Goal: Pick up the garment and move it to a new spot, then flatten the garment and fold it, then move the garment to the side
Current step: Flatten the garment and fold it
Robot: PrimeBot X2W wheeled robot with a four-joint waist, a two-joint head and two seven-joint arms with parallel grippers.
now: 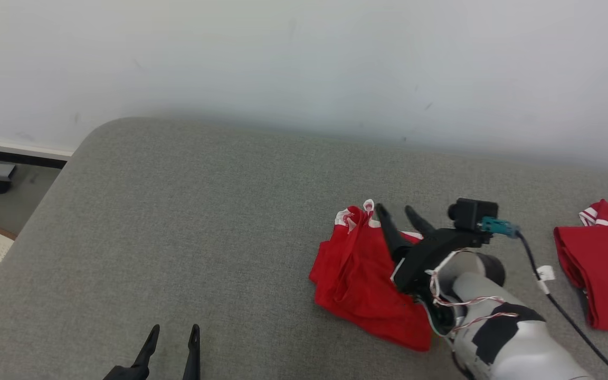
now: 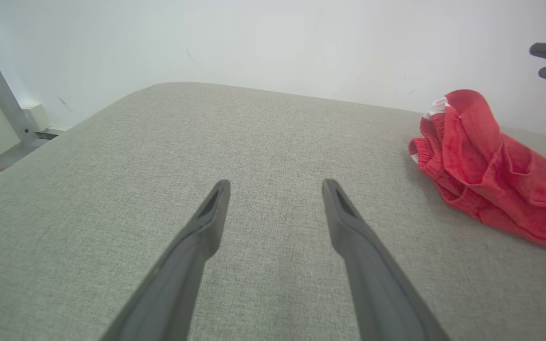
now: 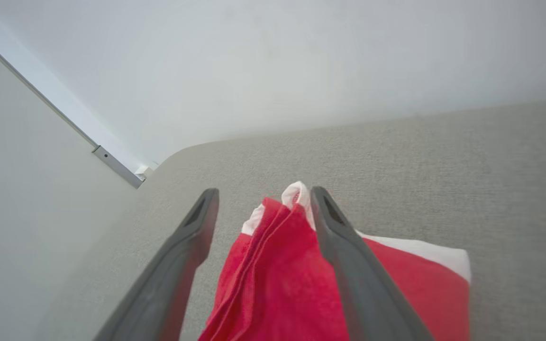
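Grey upholstery (image 1: 188,211) is stretching from the left gripper (image 1: 174,328), fingers apart, to the red garment (image 1: 354,279) lying crumpled beneath the right gripper (image 1: 395,208), fingers spread; soft, light cloth is probably favouring a pinch at its white-trimmed edge (image 1: 345,216).

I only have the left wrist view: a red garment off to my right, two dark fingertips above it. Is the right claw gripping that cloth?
Observer: No. In the right wrist view the right claw stands open, with a raised fold of the garment loose between its fingers.
Operator: Anything else red nearby?
Observer: Yes. The head view shows a second red garment lying apart from the first, further to the robot's right.
Operator: What lies between the two?
Observer: A black cable from the right wrist's camera trails over the grey cushion between them.
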